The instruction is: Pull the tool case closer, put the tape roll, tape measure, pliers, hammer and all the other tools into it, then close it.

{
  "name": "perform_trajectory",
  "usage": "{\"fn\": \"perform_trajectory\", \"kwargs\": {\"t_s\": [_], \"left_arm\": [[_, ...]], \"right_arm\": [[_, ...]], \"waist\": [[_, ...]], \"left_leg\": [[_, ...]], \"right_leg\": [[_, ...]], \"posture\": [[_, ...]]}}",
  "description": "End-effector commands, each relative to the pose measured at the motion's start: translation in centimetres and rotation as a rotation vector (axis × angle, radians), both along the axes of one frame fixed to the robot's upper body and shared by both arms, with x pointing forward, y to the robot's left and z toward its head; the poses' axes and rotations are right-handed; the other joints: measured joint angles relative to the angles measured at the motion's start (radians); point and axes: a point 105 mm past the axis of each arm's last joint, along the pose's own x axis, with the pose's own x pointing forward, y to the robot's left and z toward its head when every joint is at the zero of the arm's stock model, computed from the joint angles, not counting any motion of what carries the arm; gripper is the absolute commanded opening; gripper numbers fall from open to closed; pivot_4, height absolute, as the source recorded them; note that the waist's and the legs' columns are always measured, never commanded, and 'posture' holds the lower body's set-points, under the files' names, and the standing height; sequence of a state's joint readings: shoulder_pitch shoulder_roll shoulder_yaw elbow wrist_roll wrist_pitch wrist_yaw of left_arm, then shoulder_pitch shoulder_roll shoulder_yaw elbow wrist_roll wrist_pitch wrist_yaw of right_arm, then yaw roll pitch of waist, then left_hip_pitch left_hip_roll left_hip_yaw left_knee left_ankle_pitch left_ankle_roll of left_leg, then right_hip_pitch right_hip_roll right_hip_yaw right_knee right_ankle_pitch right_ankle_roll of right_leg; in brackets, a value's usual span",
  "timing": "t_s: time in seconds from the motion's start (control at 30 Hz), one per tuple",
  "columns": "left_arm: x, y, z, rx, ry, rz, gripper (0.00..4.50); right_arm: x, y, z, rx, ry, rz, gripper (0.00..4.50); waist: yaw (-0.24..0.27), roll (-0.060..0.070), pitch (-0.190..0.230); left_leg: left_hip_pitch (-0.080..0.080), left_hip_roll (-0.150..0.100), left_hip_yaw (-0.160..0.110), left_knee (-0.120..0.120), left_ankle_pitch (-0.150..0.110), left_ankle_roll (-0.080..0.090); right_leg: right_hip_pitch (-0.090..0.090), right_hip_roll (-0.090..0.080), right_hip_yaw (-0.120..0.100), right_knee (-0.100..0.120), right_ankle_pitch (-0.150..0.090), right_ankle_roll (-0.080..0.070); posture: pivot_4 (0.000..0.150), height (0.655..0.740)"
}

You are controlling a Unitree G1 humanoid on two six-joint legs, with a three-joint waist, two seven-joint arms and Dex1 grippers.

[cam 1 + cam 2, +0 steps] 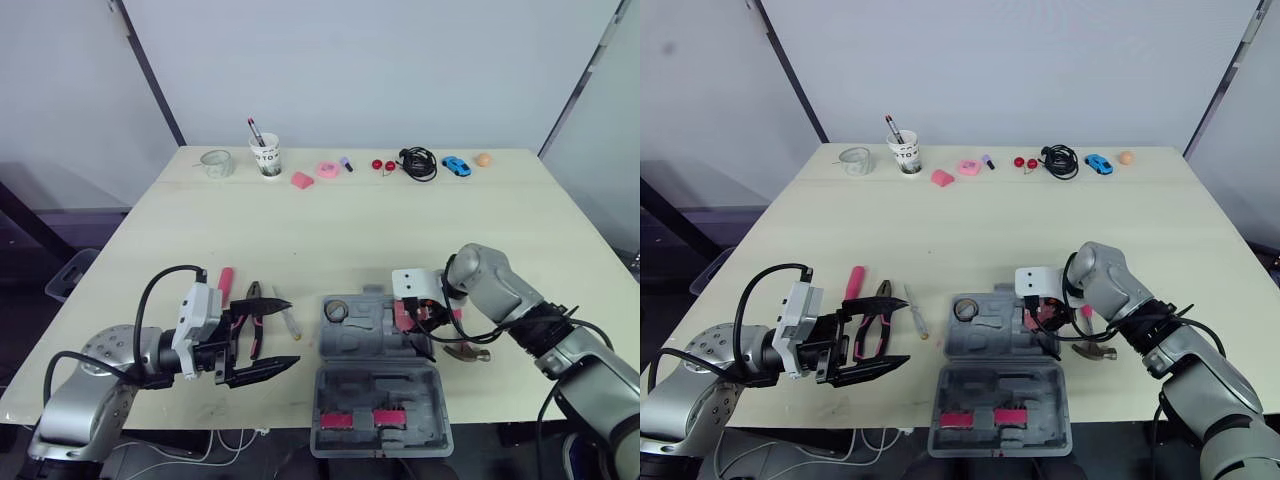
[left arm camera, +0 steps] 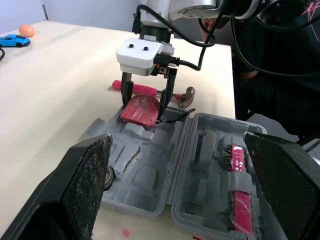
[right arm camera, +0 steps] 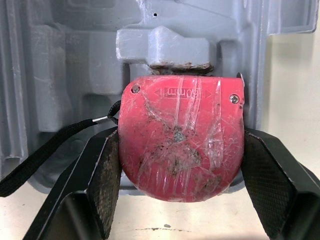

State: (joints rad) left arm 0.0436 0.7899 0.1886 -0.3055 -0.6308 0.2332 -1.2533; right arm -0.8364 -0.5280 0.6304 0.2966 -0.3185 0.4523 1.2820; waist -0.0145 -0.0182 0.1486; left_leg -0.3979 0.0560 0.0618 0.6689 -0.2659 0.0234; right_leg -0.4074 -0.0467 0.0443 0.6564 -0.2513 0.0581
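The grey tool case (image 1: 375, 395) lies open near the table's front edge, its lid towards me. A tape roll (image 1: 335, 311) sits in its far left pocket. My right gripper (image 3: 180, 165) is shut on the red tape measure (image 3: 180, 135), holding it at the far right corner of the case's tray (image 2: 150, 175). The hammer (image 1: 466, 352) with a pink handle lies on the table just right of the case. The pliers (image 1: 255, 320), a pink-handled tool (image 1: 225, 285) and a small screwdriver (image 1: 287, 322) lie left of the case. My left gripper (image 1: 272, 340) is open, empty, over the pliers and pointing at the case.
Along the table's far edge stand a clear glass cup (image 1: 216, 163), a cup with a pen (image 1: 265, 157), pink items (image 1: 302, 180), a black cable (image 1: 418, 162), a blue toy car (image 1: 456, 166) and an orange ball (image 1: 483, 159).
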Motion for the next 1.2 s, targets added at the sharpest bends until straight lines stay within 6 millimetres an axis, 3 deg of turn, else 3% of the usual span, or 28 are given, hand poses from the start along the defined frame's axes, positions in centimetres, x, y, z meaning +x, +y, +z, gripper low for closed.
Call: {"fn": "perform_trajectory", "kwargs": {"t_s": [0.03, 0.13, 0.33, 0.53, 0.77, 0.87, 0.9, 0.93, 0.97, 1.2], "left_arm": [[-0.3, -0.1, 1.1, -0.001, -0.050, -0.012, 4.50], [-0.3, -0.2, 1.1, -0.001, -0.048, -0.014, 4.50], [-0.4, -0.5, 1.0, -0.006, -0.044, -0.025, 4.50], [-0.3, -0.5, 1.1, -0.007, -0.048, -0.026, 4.50], [-0.3, -0.6, 1.0, -0.013, -0.047, -0.024, 4.50], [-0.3, -0.5, 1.0, -0.011, -0.045, -0.023, 4.50], [-0.3, -0.5, 1.0, -0.011, -0.045, -0.023, 4.50], [-0.3, -0.5, 1.0, -0.010, -0.045, -0.024, 4.50], [-0.2, -0.5, 1.0, -0.011, -0.045, -0.025, 4.50], [-0.1, -0.4, 1.2, -0.007, -0.047, -0.033, 4.50]], "right_arm": [[0.4, 0.2, 1.0, 0.008, -0.035, 0.010, 4.30], [0.3, 0.2, 1.5, 0.019, -0.045, 0.010, 4.42], [0.4, -0.7, 4.7, 0.073, -0.115, -0.014, 4.42], [-0.1, -1.7, 6.5, 0.197, -0.153, -0.063, 4.42], [-1.2, -2.2, 5.8, 0.469, -0.119, -0.154, 4.42], [-1.8, -2.3, 4.5, 0.587, -0.109, -0.202, 3.68], [-2.0, -2.4, 4.2, 0.615, -0.107, -0.213, 3.26], [-2.1, -2.4, 4.0, 0.637, -0.125, -0.212, 2.54], [-1.9, -2.2, 4.0, 0.688, -0.146, -0.227, 2.27], [-1.8, -2.0, 2.3, 0.876, -0.179, -0.287, 2.27]], "waist": [[0.000, 0.000, 0.000], [0.000, 0.000, 0.000], [0.001, 0.000, 0.000], [0.001, 0.000, 0.000], [0.002, -0.001, 0.000], [0.001, -0.002, 0.000], [0.001, -0.002, 0.000], [0.001, -0.001, 0.000], [0.001, -0.001, 0.000], [-0.001, -0.002, 0.000]], "left_leg": [[0.000, 0.000, 0.000, 0.000, 0.000, 0.000], [0.000, 0.000, 0.000, 0.000, 0.000, 0.000], [-0.001, 0.000, 0.000, 0.000, 0.000, 0.000], [-0.001, 0.000, 0.000, 0.000, 0.000, 0.000], [-0.001, 0.000, 0.001, 0.000, 0.000, 0.000], [-0.001, 0.000, 0.001, 0.000, 0.000, 0.000], [-0.001, 0.000, 0.001, 0.000, 0.000, 0.000], [-0.001, 0.000, 0.001, -0.001, 0.000, 0.000], [-0.001, 0.000, 0.001, 0.000, 0.000, 0.000], [-0.001, 0.000, 0.002, 0.000, 0.000, 0.000]], "right_leg": [[0.000, 0.000, 0.000, 0.000, 0.000, 0.000], [0.000, 0.000, 0.000, 0.000, 0.000, 0.000], [-0.001, 0.000, 0.000, 0.000, 0.000, 0.000], [-0.001, 0.000, 0.000, 0.000, -0.002, -0.003], [-0.001, 0.000, 0.001, 0.000, -0.002, -0.003], [-0.001, 0.000, 0.002, 0.000, -0.002, -0.003], [-0.001, 0.000, 0.001, 0.000, -0.002, -0.003], [-0.001, 0.000, 0.001, 0.000, -0.002, -0.003], [-0.001, 0.000, 0.002, 0.000, -0.002, -0.003], [-0.001, 0.000, 0.003, 0.000, -0.002, -0.003]], "posture": [[0.150, 0.7400], [0.150, 0.7400], [0.150, 0.7400], [0.150, 0.7400], [0.150, 0.7400], [0.150, 0.7400], [0.150, 0.7400], [0.150, 0.7400], [0.150, 0.7400], [0.150, 0.7400]]}}
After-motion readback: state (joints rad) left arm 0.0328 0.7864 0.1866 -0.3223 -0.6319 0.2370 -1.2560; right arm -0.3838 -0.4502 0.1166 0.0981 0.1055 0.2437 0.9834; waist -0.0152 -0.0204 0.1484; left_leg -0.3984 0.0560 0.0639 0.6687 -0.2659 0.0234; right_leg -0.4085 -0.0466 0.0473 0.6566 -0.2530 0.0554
